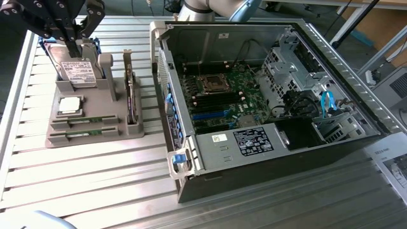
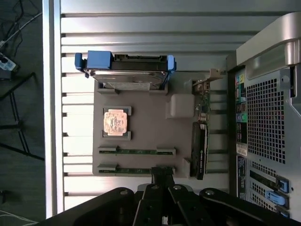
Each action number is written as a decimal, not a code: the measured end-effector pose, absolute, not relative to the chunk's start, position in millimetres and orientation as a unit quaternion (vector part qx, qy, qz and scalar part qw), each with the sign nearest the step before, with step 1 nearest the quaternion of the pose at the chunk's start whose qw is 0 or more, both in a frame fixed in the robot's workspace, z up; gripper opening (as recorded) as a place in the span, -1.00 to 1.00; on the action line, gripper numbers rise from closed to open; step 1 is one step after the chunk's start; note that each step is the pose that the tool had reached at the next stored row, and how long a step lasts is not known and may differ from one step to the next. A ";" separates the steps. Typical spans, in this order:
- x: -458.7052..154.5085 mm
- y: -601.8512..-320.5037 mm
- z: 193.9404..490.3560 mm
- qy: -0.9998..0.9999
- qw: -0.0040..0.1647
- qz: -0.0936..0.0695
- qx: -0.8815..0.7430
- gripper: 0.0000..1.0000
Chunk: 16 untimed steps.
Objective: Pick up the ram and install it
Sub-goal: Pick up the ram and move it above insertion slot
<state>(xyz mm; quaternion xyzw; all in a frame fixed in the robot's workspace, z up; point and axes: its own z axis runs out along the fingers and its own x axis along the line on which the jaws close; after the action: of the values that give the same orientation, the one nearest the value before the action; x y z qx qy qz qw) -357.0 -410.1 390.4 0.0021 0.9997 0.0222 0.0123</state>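
Nothing is done yet: the ram (image 2: 136,151) sits in the grey holder (image 2: 141,132) on the bench (image 1: 95,181), beside a second stick (image 2: 131,170). The hand (image 2: 162,173), fingers pressed together and empty, hangs above the holder; the case's (image 1: 222,28) memory slots seem bare

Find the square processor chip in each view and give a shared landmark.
Exterior view: processor chip on the grey holder at the exterior view's left, between hard drive and ram sticks.
Wrist view: processor chip between hard drive and ram sticks.
Shared landmark: the hard drive in its blue bracket.
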 end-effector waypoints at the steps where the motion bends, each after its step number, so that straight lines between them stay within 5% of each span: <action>1: -357.0 -410.1 390.4 1.000 0.012 0.022 -0.004 -0.80; 16: -357.0 -410.1 390.4 0.995 0.010 0.023 -0.101 -0.80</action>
<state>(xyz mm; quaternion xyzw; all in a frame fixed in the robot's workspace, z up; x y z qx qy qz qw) -357.0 -410.1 390.4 -0.1014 0.9945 0.0233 0.0099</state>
